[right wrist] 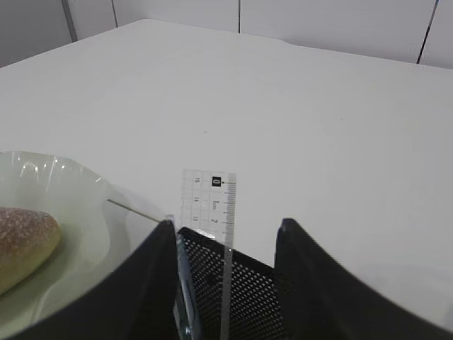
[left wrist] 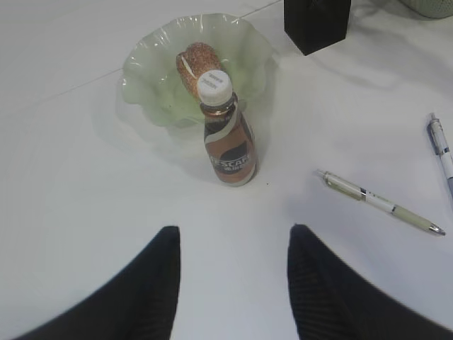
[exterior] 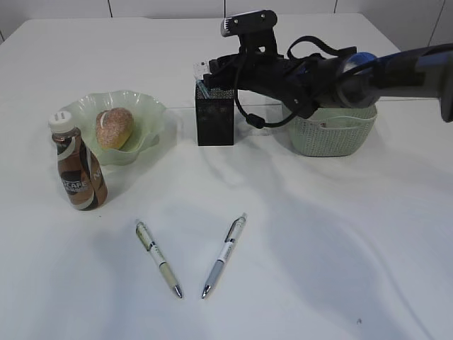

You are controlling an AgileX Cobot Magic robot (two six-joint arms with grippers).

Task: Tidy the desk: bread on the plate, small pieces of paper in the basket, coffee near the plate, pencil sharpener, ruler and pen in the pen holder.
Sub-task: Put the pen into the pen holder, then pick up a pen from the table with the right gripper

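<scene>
Two pens [exterior: 159,258] [exterior: 224,256] lie nearest the table's front edge. The right arm stretches leftward across the basket [exterior: 333,131], its right gripper [exterior: 212,71] poised over the pen holder [exterior: 215,117], jaws open around the clear ruler [right wrist: 207,205] standing inside. Left gripper [left wrist: 233,244] hovers open, empty, before the coffee [left wrist: 228,142] beside the plate [left wrist: 152,92] with bread [left wrist: 195,60].

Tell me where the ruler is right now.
The clear ruler stands upright in the black mesh pen holder, seen between the right tool's open fingers in the right wrist view; the holder sits between the green plate and the basket.
</scene>
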